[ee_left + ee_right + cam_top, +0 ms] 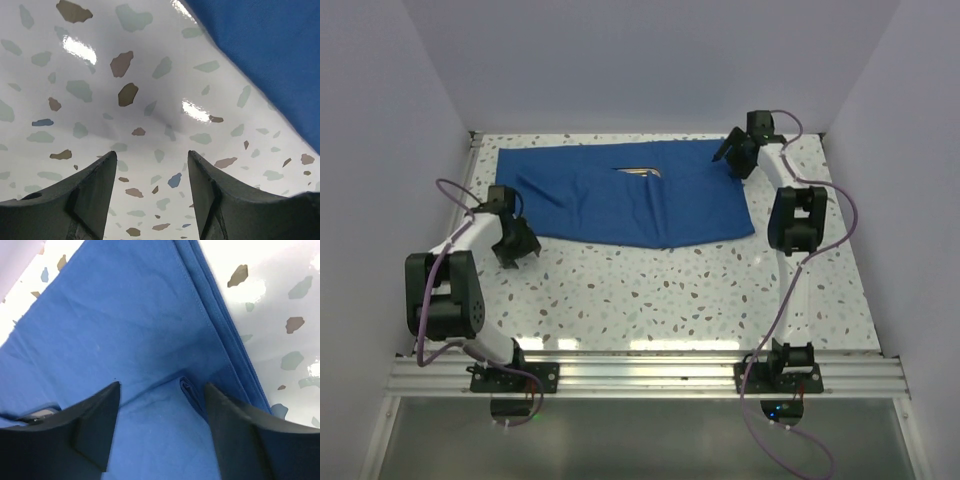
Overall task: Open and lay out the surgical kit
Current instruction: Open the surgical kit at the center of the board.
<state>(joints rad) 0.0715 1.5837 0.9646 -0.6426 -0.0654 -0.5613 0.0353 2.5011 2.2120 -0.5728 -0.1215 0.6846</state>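
The cloth (620,205) is lying spread along the far edge of the surface (650,290), reaching from near the far-left corner toward the far-right one, with thin silver instruments (642,172) resting on its middle. It is looking soft, light and limp, likely to bunch rather than lift flat, so a corner or hem is offering the best hold. The steel pieces are probably slippery and could slide if the cloth is tugged. The right pincer (732,158) is hovering wide over the cloth's far-right corner, a small raised fold (187,390) sitting between its fingers, nothing gripped. The left pincer (517,250) is hanging wide and empty over bare surface just beside the cloth's near-left edge.
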